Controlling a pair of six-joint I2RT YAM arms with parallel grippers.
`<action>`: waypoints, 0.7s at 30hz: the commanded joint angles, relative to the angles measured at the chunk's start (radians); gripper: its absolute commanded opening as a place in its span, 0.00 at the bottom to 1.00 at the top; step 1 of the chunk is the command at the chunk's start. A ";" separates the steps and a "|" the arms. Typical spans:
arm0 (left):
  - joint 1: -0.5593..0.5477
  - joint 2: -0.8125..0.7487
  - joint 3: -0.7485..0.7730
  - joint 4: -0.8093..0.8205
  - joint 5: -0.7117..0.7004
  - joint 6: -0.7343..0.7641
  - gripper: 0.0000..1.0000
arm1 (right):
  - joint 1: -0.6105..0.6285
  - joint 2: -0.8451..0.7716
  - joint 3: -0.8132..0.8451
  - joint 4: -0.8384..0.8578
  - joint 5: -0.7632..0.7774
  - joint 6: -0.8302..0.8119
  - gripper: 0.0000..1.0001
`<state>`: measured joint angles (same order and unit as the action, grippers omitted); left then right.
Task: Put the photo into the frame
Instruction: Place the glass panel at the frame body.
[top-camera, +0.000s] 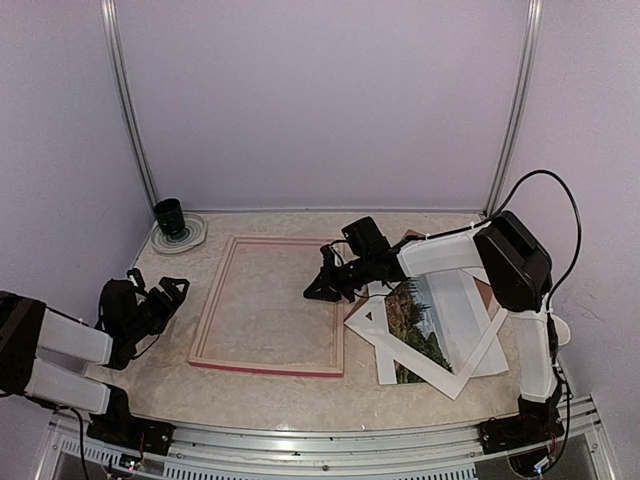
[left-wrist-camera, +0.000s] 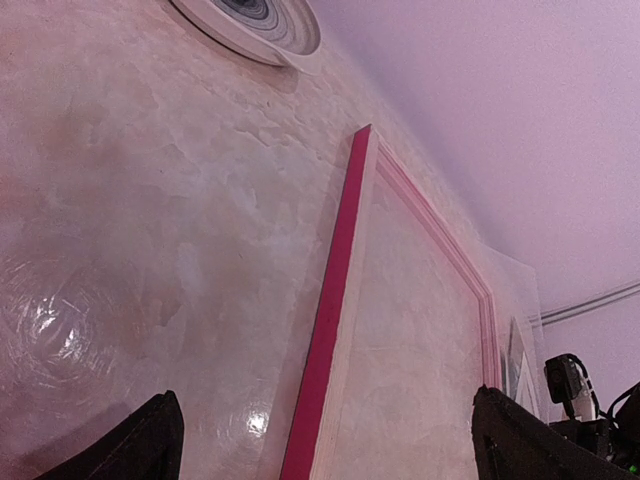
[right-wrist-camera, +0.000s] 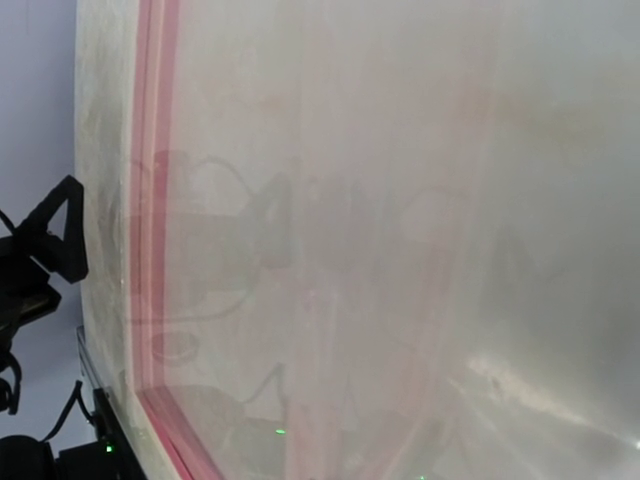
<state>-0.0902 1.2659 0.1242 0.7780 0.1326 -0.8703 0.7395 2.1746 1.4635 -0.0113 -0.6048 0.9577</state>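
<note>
**Frame lies ready, photo waits outside it on the right**

At the far left corner of the worktop (top-camera: 170, 392) a dark cup (top-camera: 169, 214) stands on a ringed plate (top-camera: 192, 238), well apart from the job. I read both as bystanders.

My left pincer (top-camera: 172, 292) hovers just left of the frame with its fingers spread wide and nothing between them. I judge it is parked there so it can steady the left rail if needed.

The frame (top-camera: 265, 367) lies flat in the middle of the worktop. Its pale side faces up and its pink-red edge shows along the near rail, so the opening faces up to take a print. The right wrist view shows a glossy, reflecting surface inside the rails, which I take to be a clear pane.

My right pincer (top-camera: 318, 290) is pressed together and empty, low over the frame's right rail. I cannot tell whether it touches.

Right of the frame lies the photo (top-camera: 422, 318), tilted and partly under a white mat border (top-camera: 462, 378). It is not yet in the frame. To my eye that overlap is the obstacle, since the mat must come clear before the print can slide left.
</note>
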 joint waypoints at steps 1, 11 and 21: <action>0.006 0.006 0.022 0.032 0.013 -0.001 0.99 | 0.013 -0.049 0.000 -0.018 0.005 -0.013 0.00; 0.006 0.005 0.022 0.032 0.012 -0.002 0.99 | 0.014 -0.062 -0.010 -0.035 0.029 -0.009 0.00; 0.007 0.006 0.022 0.033 0.012 -0.002 0.99 | 0.014 -0.061 -0.012 -0.038 0.024 -0.010 0.00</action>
<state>-0.0902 1.2659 0.1242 0.7780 0.1326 -0.8707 0.7395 2.1586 1.4631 -0.0376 -0.5861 0.9581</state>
